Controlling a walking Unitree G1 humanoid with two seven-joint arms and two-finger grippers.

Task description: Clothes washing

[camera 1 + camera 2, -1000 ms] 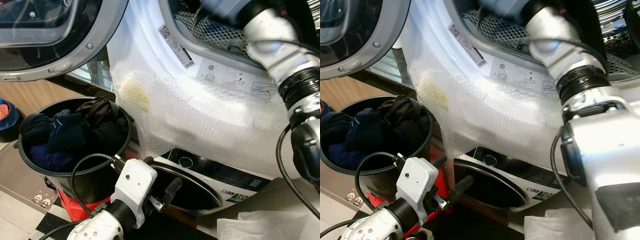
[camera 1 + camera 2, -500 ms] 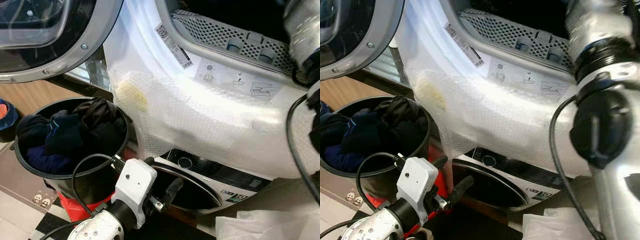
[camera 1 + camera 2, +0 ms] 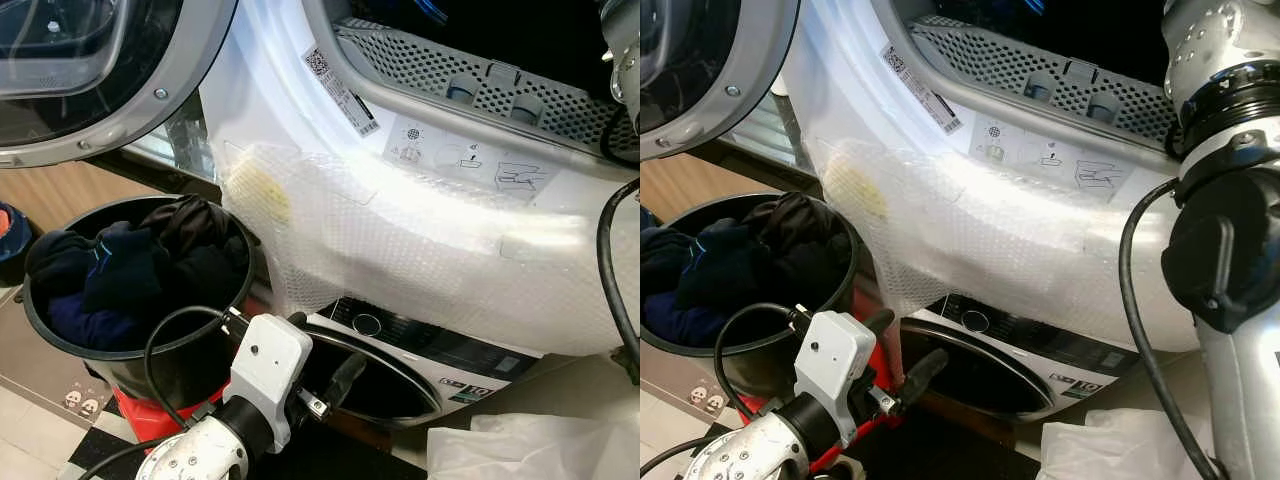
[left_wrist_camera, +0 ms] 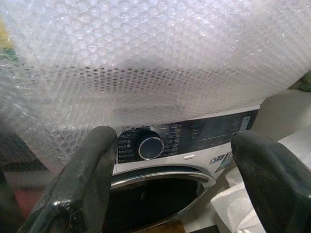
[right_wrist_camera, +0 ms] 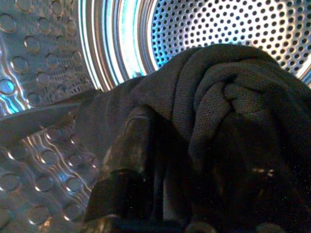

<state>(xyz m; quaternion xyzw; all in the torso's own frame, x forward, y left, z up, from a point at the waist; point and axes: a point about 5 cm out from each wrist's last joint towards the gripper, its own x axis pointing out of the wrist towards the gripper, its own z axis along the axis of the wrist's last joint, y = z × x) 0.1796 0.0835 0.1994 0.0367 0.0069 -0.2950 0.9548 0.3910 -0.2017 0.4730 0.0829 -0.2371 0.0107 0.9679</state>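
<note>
Our right gripper [image 5: 170,160] is clenched on a dark garment [image 5: 228,111] deep inside the drum [image 5: 43,73]; letting go too near the door rim could let it spill out. Our left gripper [image 3: 320,375] hangs spread beside the laundry bucket [image 3: 190,355].

upper machine front [image 3: 300,110]: white, with a black-and-white barcode label and grey pictograms
bubble wrap [image 3: 400,250]: clear, dotted with round bubbles, one yellowish patch near its left edge
lint grille [image 3: 470,80]: grey, perforated with small holes
door ring [image 3: 150,100]: silver-grey around dark glass
bucket [image 3: 200,350]: black
clothes in the bucket [image 3: 130,270]: black and navy blue
lower machine panel [image 4: 194,133]: black with white print, a silver-rimmed dark dial
drum [image 5: 43,73]: shiny steel, embossed dimples and punched holes, blue glints
garment [image 5: 218,97]: dark grey, fine mesh weave
left gripper [image 4: 170,184]: black fingers, scuffed pale
floor [image 3: 20,420]: beige tile
</note>
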